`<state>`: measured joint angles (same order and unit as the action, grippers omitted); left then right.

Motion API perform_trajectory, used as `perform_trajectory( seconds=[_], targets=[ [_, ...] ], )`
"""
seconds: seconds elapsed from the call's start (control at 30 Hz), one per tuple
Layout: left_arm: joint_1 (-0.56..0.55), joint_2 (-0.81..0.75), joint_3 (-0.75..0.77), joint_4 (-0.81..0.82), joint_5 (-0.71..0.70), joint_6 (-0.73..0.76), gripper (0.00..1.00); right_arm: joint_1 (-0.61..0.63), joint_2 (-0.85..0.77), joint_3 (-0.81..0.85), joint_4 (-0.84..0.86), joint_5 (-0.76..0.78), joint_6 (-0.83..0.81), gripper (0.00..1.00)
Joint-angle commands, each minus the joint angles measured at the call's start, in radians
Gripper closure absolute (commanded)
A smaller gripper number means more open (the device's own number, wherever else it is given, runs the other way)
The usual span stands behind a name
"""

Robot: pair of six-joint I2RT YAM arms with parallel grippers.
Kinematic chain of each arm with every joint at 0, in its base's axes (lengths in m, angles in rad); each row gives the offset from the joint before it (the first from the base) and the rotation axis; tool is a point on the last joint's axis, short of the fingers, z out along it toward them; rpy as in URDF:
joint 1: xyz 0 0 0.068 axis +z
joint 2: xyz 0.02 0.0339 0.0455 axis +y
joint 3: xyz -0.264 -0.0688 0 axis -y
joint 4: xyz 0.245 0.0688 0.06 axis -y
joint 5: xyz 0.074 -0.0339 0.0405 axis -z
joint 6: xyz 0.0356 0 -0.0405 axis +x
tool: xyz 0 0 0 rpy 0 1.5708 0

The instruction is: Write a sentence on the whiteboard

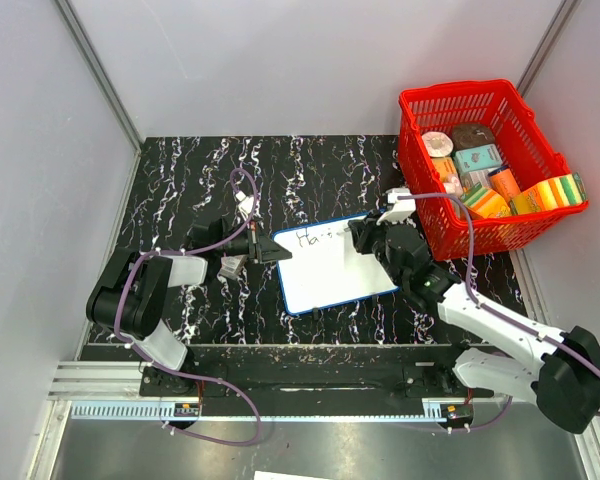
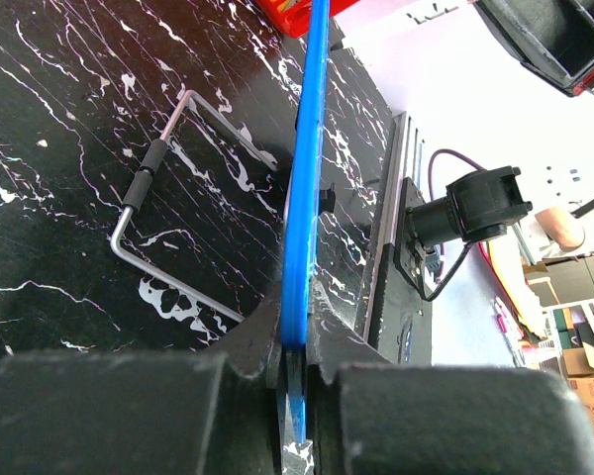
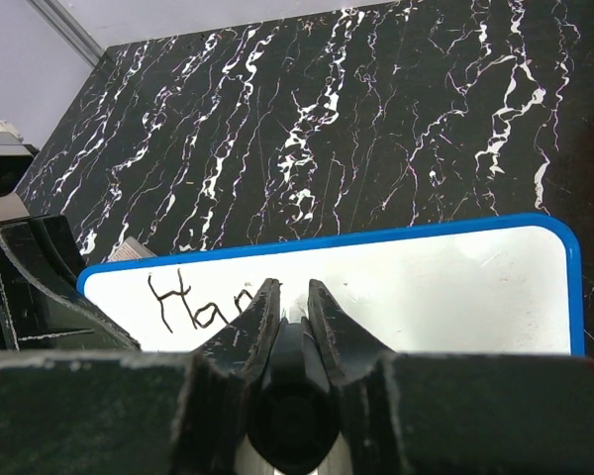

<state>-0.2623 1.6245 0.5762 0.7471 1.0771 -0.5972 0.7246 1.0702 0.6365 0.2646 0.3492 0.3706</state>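
Now | white blue-rimmed whiteboard [image 1: 335, 272], rounded corners | right tool [image 3: 292, 293] pinching black marker [image 3: 292, 381]

Left gripper [image 2: 295, 374] clamped on the whiteboard [image 2: 307, 148] rim, board seen edge-on as a blue strip. Bent wire handle [image 2: 144, 183] lies flat on the black marbled surface [image 2: 59, 89], left of the board. Red basket [image 2: 295, 12] corner at top.

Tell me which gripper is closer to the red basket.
Right. The right gripper, holding a marker, is at the whiteboard's end beside the red basket; the left gripper clamps its opposite edge.
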Motion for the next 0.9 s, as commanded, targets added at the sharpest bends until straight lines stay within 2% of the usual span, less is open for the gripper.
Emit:
perform_trajectory(
  seconds=[0.0, 0.5, 0.87],
  targets=[
    [-0.006, 0.000, 0.007, -0.045, -0.075, 0.131, 1.00, -0.008, 0.013, 0.058, 0.045, 0.014, -0.009, 1.00],
    [-0.008, -0.002, 0.007, -0.043, -0.074, 0.129, 1.00, -0.007, 0.039, 0.054, 0.038, 0.043, 0.010, 1.00],
    [-0.008, -0.003, 0.007, -0.046, -0.075, 0.131, 1.00, -0.007, 0.025, 0.019, 0.005, -0.003, 0.014, 1.00]
  ],
)
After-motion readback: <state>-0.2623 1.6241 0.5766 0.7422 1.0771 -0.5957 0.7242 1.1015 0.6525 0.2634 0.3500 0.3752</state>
